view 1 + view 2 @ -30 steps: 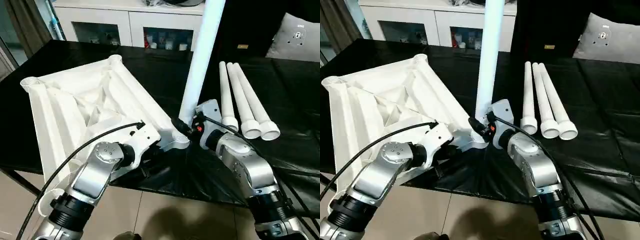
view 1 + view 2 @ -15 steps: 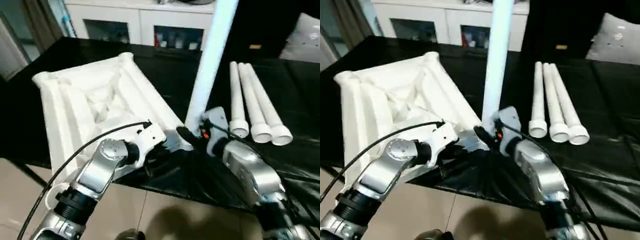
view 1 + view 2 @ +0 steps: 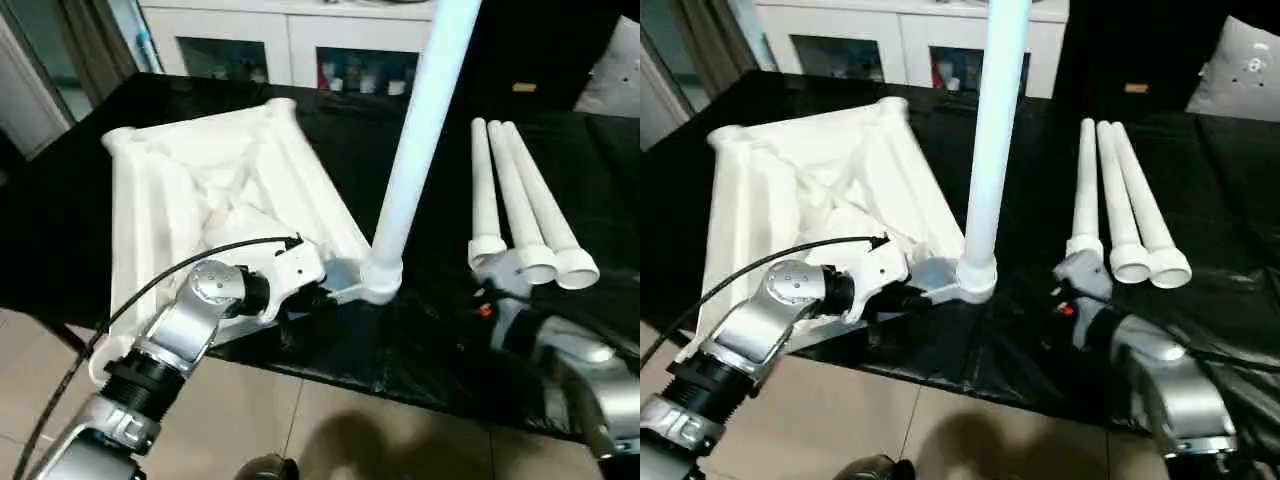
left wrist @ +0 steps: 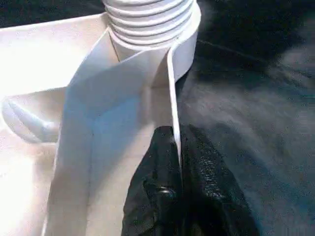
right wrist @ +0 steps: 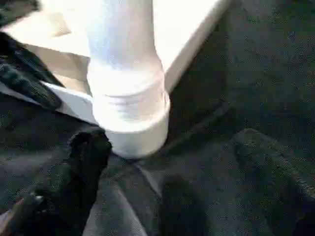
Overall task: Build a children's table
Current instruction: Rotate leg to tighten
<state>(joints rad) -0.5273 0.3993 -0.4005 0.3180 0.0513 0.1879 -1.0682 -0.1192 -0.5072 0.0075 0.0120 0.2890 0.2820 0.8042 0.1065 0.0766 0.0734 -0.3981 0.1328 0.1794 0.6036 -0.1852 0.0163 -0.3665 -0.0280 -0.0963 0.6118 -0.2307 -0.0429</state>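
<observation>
The children's table top [image 3: 210, 190] lies upside down on the black work table, its ribbed underside facing up. One white leg [image 3: 415, 130] stands upright in the near corner socket [image 3: 380, 282]. Three more legs [image 3: 520, 200] lie side by side to the right. My left gripper [image 4: 177, 162] is shut on the thin rim wall of the top, just beside that socket. My right gripper [image 5: 172, 162] is open, a little back from the standing leg [image 5: 125, 59], with nothing between its fingers [image 5: 83, 167].
The socket corner sits close to the work table's near edge, with tiled floor [image 3: 300, 420] below. A white cabinet [image 3: 290, 50] stands behind the table. A grey cushion [image 3: 1250, 60] lies at the back right. The black cover is wrinkled around my right arm.
My right gripper has opened, let go of the upright leg and drawn back to the right. The leg stays standing in its socket. The left grip is unchanged; the camera has shifted.
</observation>
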